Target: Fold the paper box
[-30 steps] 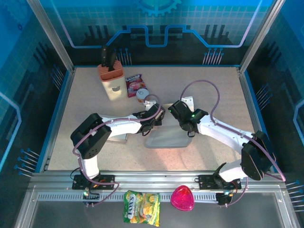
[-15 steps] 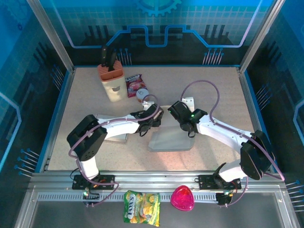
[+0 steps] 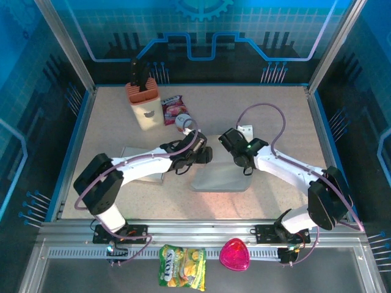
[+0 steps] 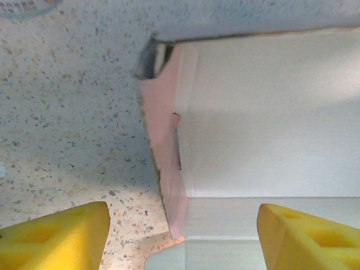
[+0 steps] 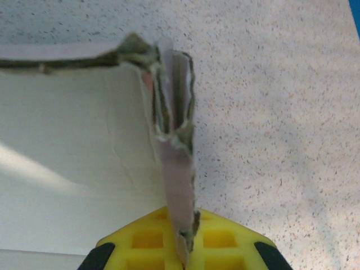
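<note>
**Two arms tend a half-folded box in the middle of the table**

Top view: the shallow white cardboard paper box (image 3: 220, 178) lies in the middle of the speckled beige table (image 3: 122, 128), between the left gripper (image 3: 204, 154) and the right gripper (image 3: 246, 170). Left wrist view: the left gripper (image 4: 180, 236) hangs empty above the box's left wall, its yellow jaws wide apart, seemingly ready to press the wall. Right wrist view: the right gripper (image 5: 183, 247) pinches the doubled right wall, likely to hold it upright
</note>
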Robot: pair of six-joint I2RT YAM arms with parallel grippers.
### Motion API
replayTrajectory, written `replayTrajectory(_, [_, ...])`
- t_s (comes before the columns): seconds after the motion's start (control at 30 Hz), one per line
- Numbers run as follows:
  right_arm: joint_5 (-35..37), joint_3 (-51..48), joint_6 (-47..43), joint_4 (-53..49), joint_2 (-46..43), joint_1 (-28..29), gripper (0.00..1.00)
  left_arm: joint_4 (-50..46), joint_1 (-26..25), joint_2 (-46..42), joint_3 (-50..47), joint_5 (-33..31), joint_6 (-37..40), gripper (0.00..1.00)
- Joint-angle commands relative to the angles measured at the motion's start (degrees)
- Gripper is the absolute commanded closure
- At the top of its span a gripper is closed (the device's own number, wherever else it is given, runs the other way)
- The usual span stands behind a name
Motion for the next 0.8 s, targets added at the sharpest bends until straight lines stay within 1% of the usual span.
replayTrajectory(0.0, [-4.7, 1.1, 3.8, -2.6, 0.7, -4.1, 1.00, -2.6, -0.4, -7.3, -0.8, -0.9, -1.5, 0.31])
replayTrajectory(0.13, [-13.5, 0.1, 8.4, -3.3, 1.6, -11.1, 1.00, -6.4, -0.6, -13.8, -2.5, -2.1, -3.2, 0.34])
replayTrajectory(0.33, [-27.7, -4.4, 15.5, -0.6, 1.2, -22.2, 1.00, -13.7, -1.1, -25.5, -6.1, -3.6, -5.7, 0.35])
replayTrajectory(0.37, [-28.5, -4.3, 16.9, -1.7, 1.7, -23.4, 1.00, -14.8, -1.2, -26.8, -6.3, -3.6, -6.0, 0.35])
replayTrajectory(0.43, [-27.2, -2.2, 20.9, -6.5, 3.5, -24.6, 1.00, -17.3, -1.6, -28.7, -6.2, -2.7, -6.6, 0.35])
replayTrajectory(0.5, [-27.7, -0.8, 25.3, -10.7, 6.1, -26.2, 1.00, -18.5, -3.0, -29.2, -6.1, -2.4, -6.8, 0.37])
replayTrajectory(0.6, [-33.8, -0.8, 30.4, -13.5, 10.1, -29.7, 1.00, -18.7, -6.3, -28.2, -6.1, -2.2, -7.3, 0.38])
replayTrajectory(0.67, [-38.8, -2.3, 33.4, -13.0, 11.8, -31.1, 1.00, -17.4, -8.7, -26.9, -6.7, -2.1, -8.0, 0.39])
replayTrajectory(0.77, [-45.9, -5.6, 38.5, -9.7, 12.5, -31.6, 1.00, -13.3, -12.3, -24.1, -8.3, -2.1, -9.6, 0.41])
